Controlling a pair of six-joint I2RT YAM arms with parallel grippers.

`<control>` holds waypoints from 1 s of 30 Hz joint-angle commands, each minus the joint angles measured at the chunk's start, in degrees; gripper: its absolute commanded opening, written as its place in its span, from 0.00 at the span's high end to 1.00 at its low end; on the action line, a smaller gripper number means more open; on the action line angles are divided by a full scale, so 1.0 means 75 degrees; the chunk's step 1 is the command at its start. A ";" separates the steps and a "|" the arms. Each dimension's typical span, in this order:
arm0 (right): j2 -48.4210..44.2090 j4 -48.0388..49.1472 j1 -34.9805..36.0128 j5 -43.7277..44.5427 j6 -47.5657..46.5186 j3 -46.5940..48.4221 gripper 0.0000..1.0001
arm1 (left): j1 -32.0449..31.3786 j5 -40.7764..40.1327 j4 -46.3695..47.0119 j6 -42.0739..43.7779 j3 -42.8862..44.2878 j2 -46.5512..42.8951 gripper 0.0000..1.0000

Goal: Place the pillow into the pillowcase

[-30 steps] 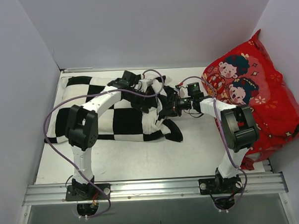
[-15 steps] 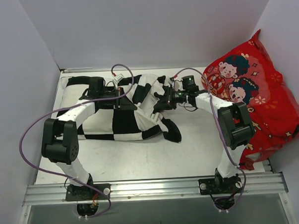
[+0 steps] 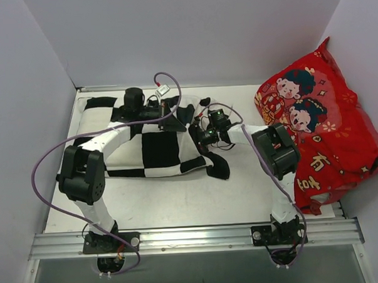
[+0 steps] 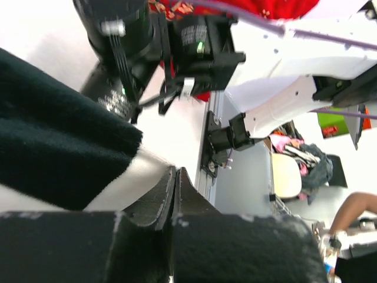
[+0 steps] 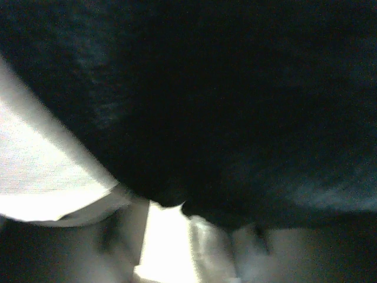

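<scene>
The black-and-white checked pillowcase lies plump on the table, its loose open end at the right. The pillow is hidden from view. My left gripper holds the case's open edge up above the table. In the left wrist view its fingertips are pressed together, with case fabric running into them from the left. My right gripper is at the case's loose right end. In the right wrist view black case cloth fills the frame above the gripper, whose blurred fingers stand apart around a bright gap.
A large red cartoon-printed cushion leans against the right wall. Grey walls close in the table on the left, back and right. An aluminium rail runs along the near edge by the arm bases. Purple cables loop over both arms.
The left arm has swung its elbow out to the left, and its shut gripper lifted the case's open edge. The right gripper shifted left toward the case's end and its fingers parted.
</scene>
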 commanded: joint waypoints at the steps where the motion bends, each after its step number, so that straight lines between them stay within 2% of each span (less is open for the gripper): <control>1: -0.0690 -0.0704 -0.0571 -0.0222 -0.0498 -0.0301 0.45 | -0.0303 0.0099 0.0880 -0.0056 0.0297 -0.0059 1.00; 2: -0.1250 -0.0785 -0.0725 -0.0235 -0.0824 -0.0443 0.41 | -0.0350 0.0004 0.0822 0.0107 0.0227 -0.0024 1.00; 3: -0.1522 -0.1494 -0.0936 -0.0246 -0.1117 -0.0502 0.33 | -0.0397 -0.0066 0.0821 0.0167 0.0214 0.0058 1.00; 4: -0.1769 -0.2104 -0.1263 -0.0200 -0.1549 -0.0503 0.30 | -0.0536 -0.0218 0.0798 0.0423 0.0237 0.0117 1.00; 5: -0.2189 -0.2748 -0.1428 -0.0118 -0.2006 -0.0352 0.24 | -0.0607 -0.0312 0.0357 0.0681 0.0330 0.0187 1.00; 6: -0.2355 -0.3927 -0.1592 -0.0059 -0.2834 -0.0293 0.20 | -0.0724 -0.0464 0.0051 0.0973 0.0598 0.0373 1.00; 7: -0.2496 -0.4449 -0.1930 -0.0047 -0.3167 -0.0222 0.13 | -0.0969 -0.0616 -0.0277 0.1266 0.0787 0.0503 1.00; 8: -0.2753 -0.4883 -0.2108 0.0080 -0.3426 -0.0117 0.12 | -0.1111 -0.0989 -0.0965 0.1942 0.0997 0.0666 1.00; 9: -0.2883 -0.5572 -0.2295 0.0186 -0.3846 -0.0081 0.11 | -0.1240 -0.1132 -0.1389 0.2146 0.1405 0.1028 1.00; 11: -0.3176 -0.5976 -0.2938 0.0513 -0.4223 -0.0035 0.12 | -0.1567 -0.1715 -0.2045 0.2567 0.1771 0.1439 1.00; 14: -0.3259 -0.7064 -0.3409 0.1309 -0.5372 0.0258 0.15 | -0.1733 -0.2501 -0.2785 0.2921 0.2357 0.2225 0.98; 17: -0.3166 -0.7464 -0.3318 0.1604 -0.5982 0.0329 0.18 | -0.1652 -0.2774 -0.3722 0.3541 0.2733 0.2496 0.75; 19: -0.3107 -0.7536 -0.3130 0.2166 -0.6403 0.0108 0.19 | -0.1535 -0.2681 -0.3901 0.3974 0.2641 0.2030 0.59; 21: -0.3060 -0.7455 -0.2815 0.2948 -0.7013 -0.0127 0.18 | -0.1185 -0.2482 -0.3878 0.4151 0.2231 0.1166 0.52; 22: -0.3037 -0.7373 -0.2743 0.3196 -0.7142 -0.0337 0.17 | -0.0962 -0.2400 -0.3936 0.4198 0.2125 0.0859 0.40; 23: -0.2990 -0.7140 -0.2661 0.3443 -0.7317 -0.0443 0.16 | -0.0739 -0.2353 -0.4111 0.4176 0.1869 0.0566 0.09; 24: -0.2967 -0.7010 -0.2579 0.3642 -0.7377 -0.0502 0.14 | -0.0482 -0.2294 -0.4217 0.4117 0.1762 0.0099 0.03; 25: -0.2920 -0.6904 -0.2509 0.3853 -0.7459 -0.0561 0.14 | 0.0205 -0.2154 -0.4404 0.4059 0.1633 -0.0115 0.03; 27: -0.2744 -0.6681 -0.2403 0.4077 -0.7681 -0.0550 0.12 | 0.1028 -0.2094 -0.5280 0.4198 0.1398 -0.0630 0.03; 28: -0.2616 -0.6623 -0.2263 0.4414 -0.7787 -0.0550 0.11 | 0.1856 -0.2164 -0.5702 0.4791 0.1398 -0.0737 0.02; 30: -0.2428 -0.6517 -0.2157 0.4768 -0.8033 -0.0503 0.11 | 0.2880 -0.2479 -0.7026 0.5508 0.1421 -0.1041 0.03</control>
